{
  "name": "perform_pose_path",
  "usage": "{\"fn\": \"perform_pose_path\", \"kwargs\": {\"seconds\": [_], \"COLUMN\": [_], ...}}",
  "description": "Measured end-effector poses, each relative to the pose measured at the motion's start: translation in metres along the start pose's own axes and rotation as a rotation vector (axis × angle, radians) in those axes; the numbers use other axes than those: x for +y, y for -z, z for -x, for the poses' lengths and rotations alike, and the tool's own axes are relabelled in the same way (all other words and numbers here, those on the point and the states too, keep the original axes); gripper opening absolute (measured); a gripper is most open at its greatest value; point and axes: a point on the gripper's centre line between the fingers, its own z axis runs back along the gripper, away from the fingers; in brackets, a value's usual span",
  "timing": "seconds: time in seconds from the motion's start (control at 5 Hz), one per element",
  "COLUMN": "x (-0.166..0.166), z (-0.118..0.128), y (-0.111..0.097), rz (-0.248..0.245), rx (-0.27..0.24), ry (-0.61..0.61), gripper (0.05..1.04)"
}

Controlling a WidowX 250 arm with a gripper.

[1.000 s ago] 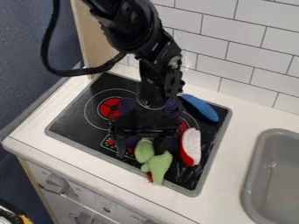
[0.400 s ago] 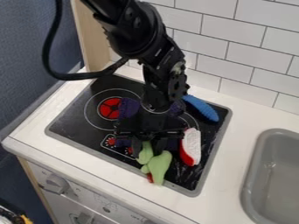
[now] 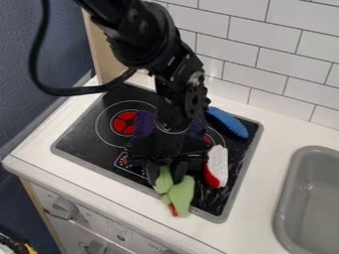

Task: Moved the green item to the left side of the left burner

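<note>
A black robot arm leans in from the top edge over a black cooktop, its gripper pointed down near the front edge of the glass. The fingers are drawn in partway, one on each side of the upper lobe of a soft green item, which they hold between them. The green item lies at the front of the cooktop, forward and to the right of the left burner, its wider lower lobe reaching over the gray rim toward the white table. A small bit of red shows at its lower end. The left burner, red at its center and ringed by a thin white circle, lies apart from the green item; the printed control panel sits between the burner and the front rim. Just to the right of the gripper, a red-and-white item rests on the glass, white side up, while a blue ridged item lies at a slant near the back corner. Dark purple material shows on both sides of the arm, its middle hidden behind it. The right burner is mostly covered, with only a patch of red in sight. A gray sink is set into the table at right, white tiles line the wall behind, and a wooden panel stands at the back left. Below the table's front edge, a round knob juts from a white front panel.
</note>
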Motion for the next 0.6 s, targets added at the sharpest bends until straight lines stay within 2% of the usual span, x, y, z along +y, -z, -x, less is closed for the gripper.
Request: {"fn": "perform_pose_path", "kwargs": {"seconds": [0.2,0.4,0.6], "x": [0.016,0.035,0.051], "z": [-0.011,-0.024,-0.050], "y": [-0.024,-0.044,-0.059], "rz": [0.033,0.034,0.039], "rx": [-0.024,-0.053,-0.081], "ry": [-0.045,-0.095,-0.172], "gripper": [0.370,0.370,0.370]}}
